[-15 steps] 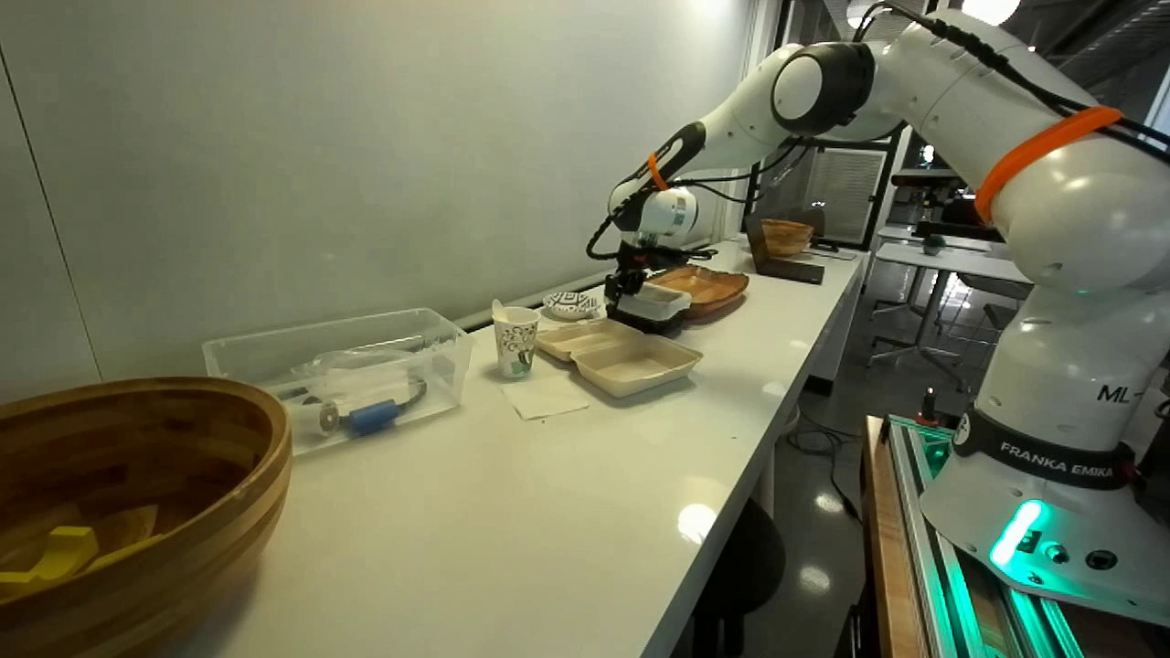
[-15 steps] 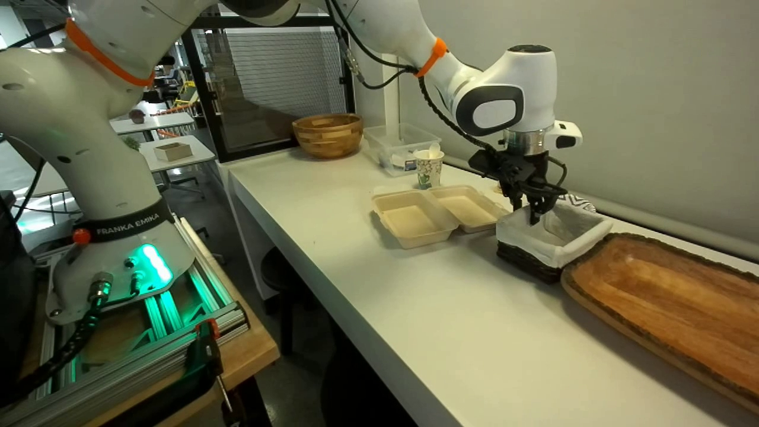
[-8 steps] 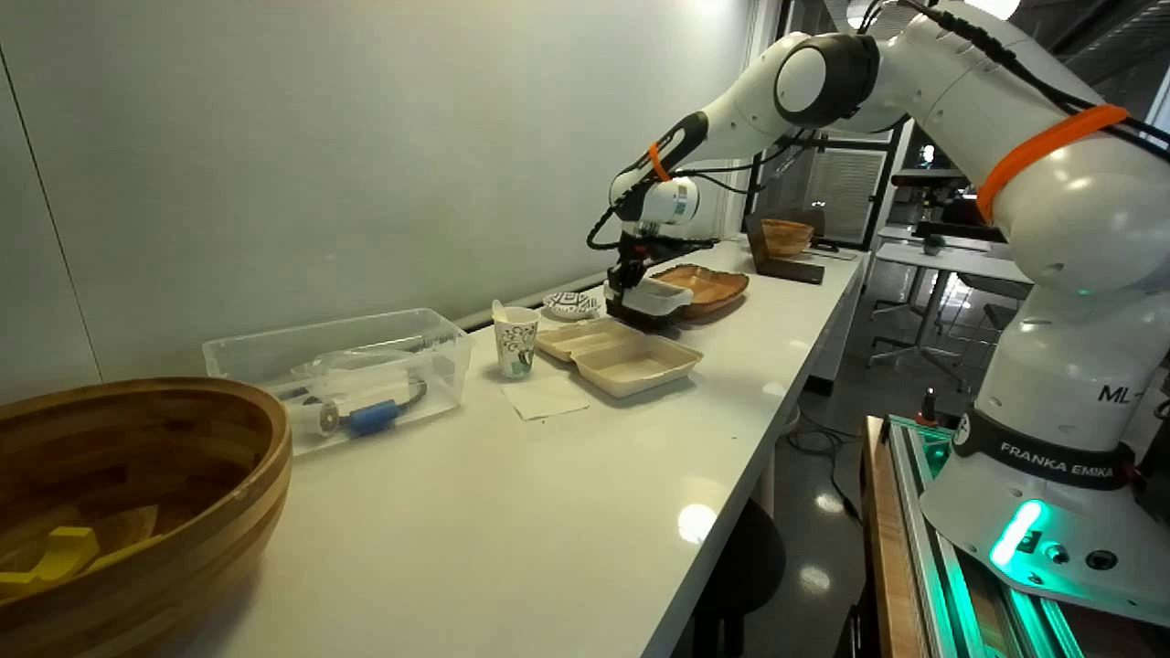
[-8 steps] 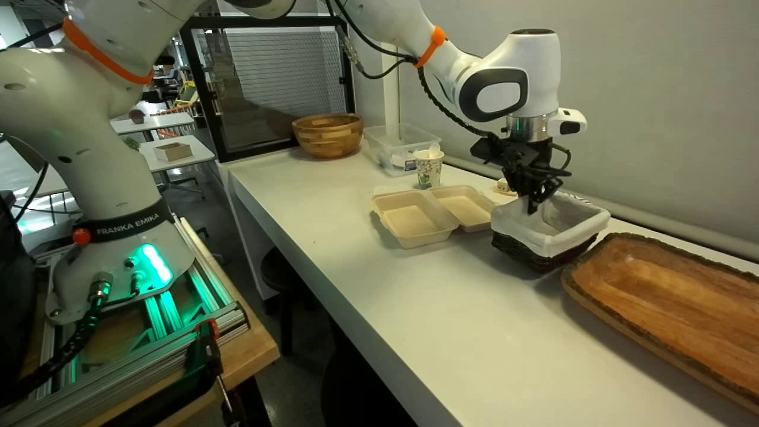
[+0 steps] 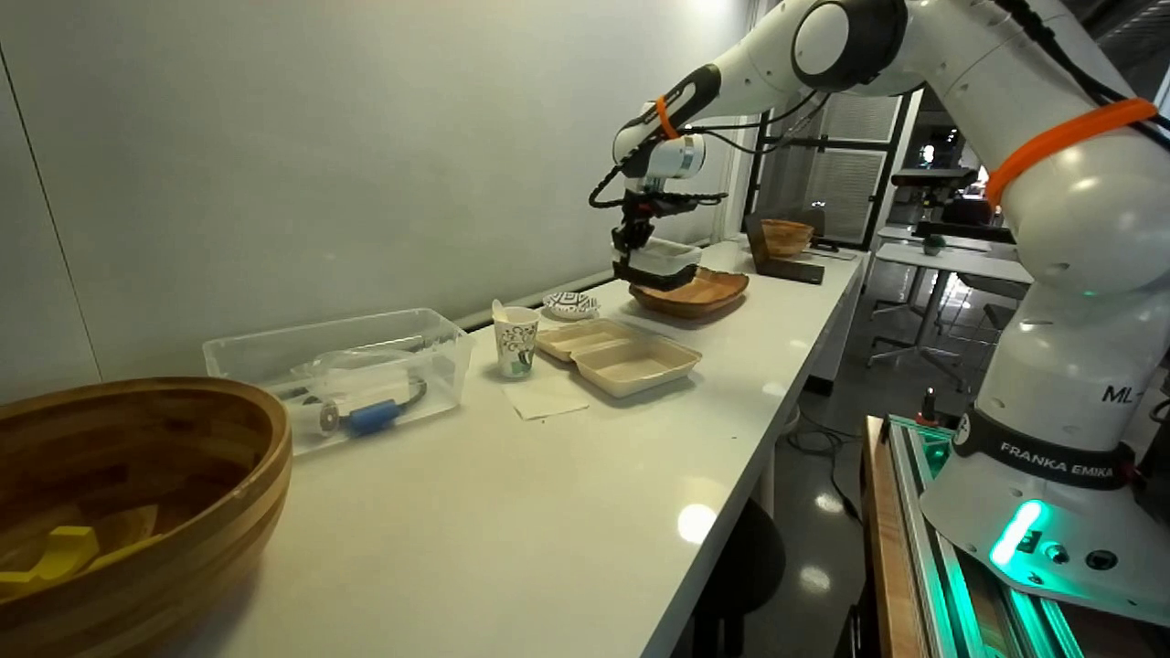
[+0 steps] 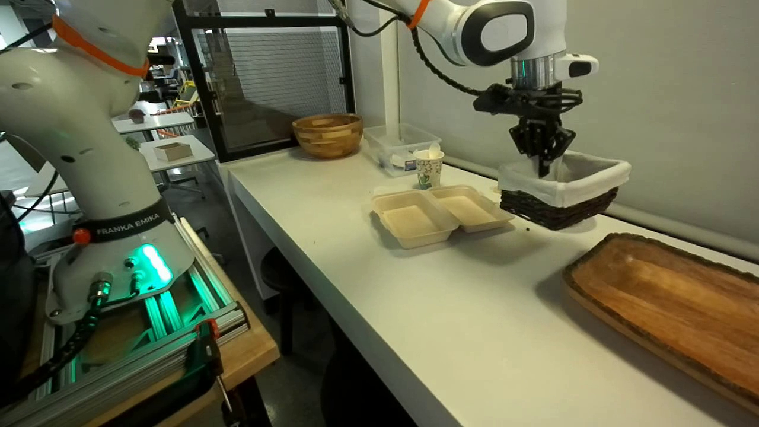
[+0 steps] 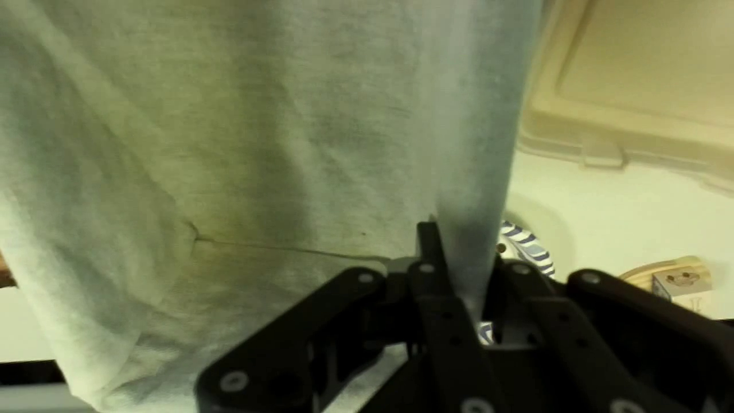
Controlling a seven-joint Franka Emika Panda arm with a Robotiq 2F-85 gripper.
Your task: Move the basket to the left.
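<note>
Above the long white countertop (image 6: 427, 296) | dark rectangular cloth-lined wicker basket (image 6: 557, 212) is hanging | black two-fingered gripper (image 7: 465, 246) is pinching its rim, nearly closed

Wooden bowl (image 5: 228, 512): lower left in an exterior view, something yellow (image 5: 69, 553) inside.
Clear bin (image 5: 450, 361): left of centre there, beside the bowl.
Takeout box (image 6: 414, 216): it lies open, near the centre in both exterior views.
Wooden tray (image 6: 670, 290): lower right in an exterior view.
</note>
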